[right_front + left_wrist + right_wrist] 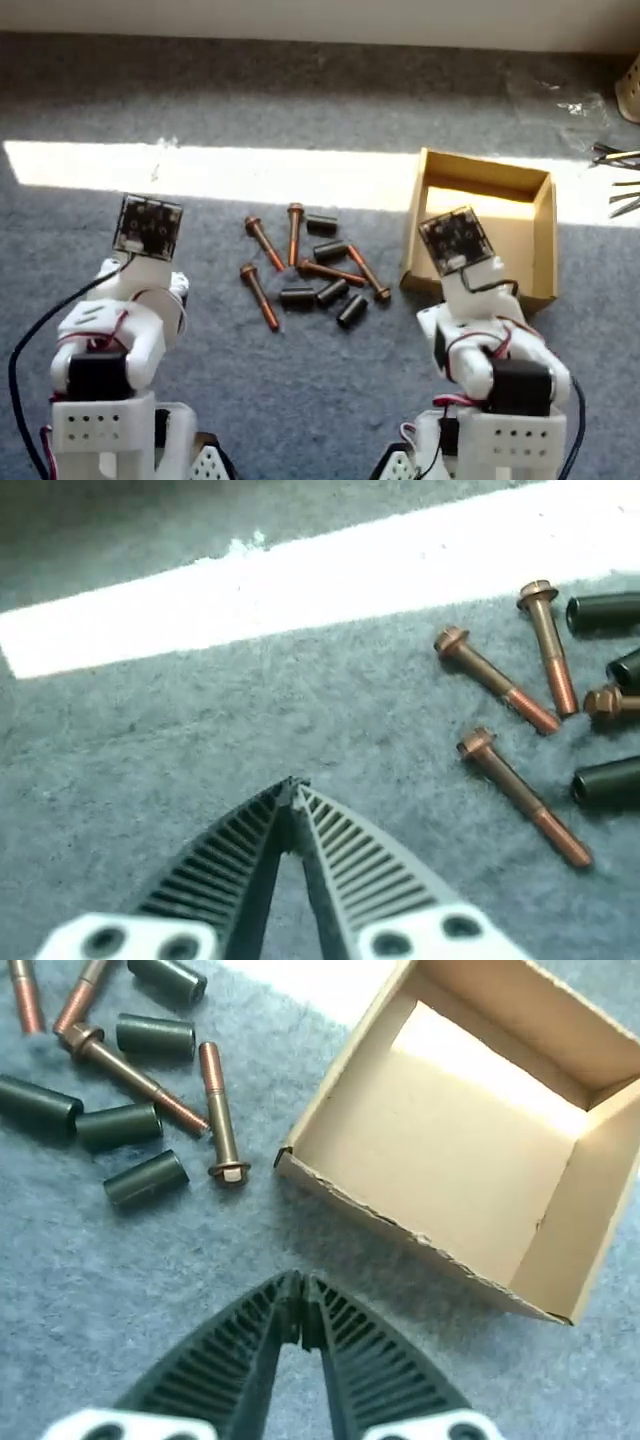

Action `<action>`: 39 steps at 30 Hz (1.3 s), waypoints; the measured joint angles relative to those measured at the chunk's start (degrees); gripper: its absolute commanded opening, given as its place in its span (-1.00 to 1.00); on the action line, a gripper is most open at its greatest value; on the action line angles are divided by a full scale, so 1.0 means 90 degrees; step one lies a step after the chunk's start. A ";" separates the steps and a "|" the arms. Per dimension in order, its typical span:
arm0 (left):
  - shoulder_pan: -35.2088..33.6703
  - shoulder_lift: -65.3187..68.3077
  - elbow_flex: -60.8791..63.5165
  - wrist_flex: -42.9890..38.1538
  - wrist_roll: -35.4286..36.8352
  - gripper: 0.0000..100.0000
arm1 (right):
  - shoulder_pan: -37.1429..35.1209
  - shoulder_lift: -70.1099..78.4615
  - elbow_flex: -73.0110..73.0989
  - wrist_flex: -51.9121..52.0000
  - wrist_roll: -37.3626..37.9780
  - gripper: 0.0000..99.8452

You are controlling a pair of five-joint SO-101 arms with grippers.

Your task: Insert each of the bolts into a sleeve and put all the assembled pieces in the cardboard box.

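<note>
Loosely – bolts (260, 297), sleeves (297, 296), cardboard box (485, 170)

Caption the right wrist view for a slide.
Right gripper, shut, over carpet near loose bolts, sleeves and the cardboard box.

Open carpet (330, 390) around bolts (259, 297) and sleeves (352, 310), perhaps touching

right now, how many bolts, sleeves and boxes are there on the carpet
bolts: 5
sleeves: 5
cardboard box: 1
total: 11
</note>
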 measured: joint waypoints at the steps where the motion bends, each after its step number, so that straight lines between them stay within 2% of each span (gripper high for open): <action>1: 0.0147 0.0264 -0.0049 0.0000 0.0000 -0.98 | -0.0020 0.0264 -0.0107 -0.0029 -0.0039 -0.98; 6: 0.0733 0.1368 -0.0254 -0.0010 0.0254 -0.98 | -0.0547 0.1582 -0.0918 -0.0039 -0.0078 -0.98; 12: 0.0772 0.2247 -0.0322 -0.0303 0.0371 -0.98 | -0.1221 0.3204 -0.1944 -0.0039 0.0068 -0.98; 18: 0.0772 0.2774 0.0098 -0.1153 0.0371 -0.98 | -0.1387 0.4904 -0.2852 -0.0039 0.0440 -0.98; 22: 0.0772 0.2823 0.0567 -0.1758 0.0371 -0.98 | -0.1602 0.5802 -0.3624 -0.0039 0.1104 -0.97; 28: 0.0762 0.2823 0.0615 -0.1915 0.0400 -0.98 | -0.1895 0.6935 -0.4845 -0.0049 0.1299 -0.78; 32: 0.0381 0.2823 0.0615 -0.1973 0.0449 -0.98 | -0.2217 0.7678 -0.5460 0.0098 0.1670 -0.78; 39: -0.0508 0.2852 0.0684 -0.2442 0.1114 -0.98 | -0.2608 0.8821 -0.6144 0.0098 0.1729 -0.77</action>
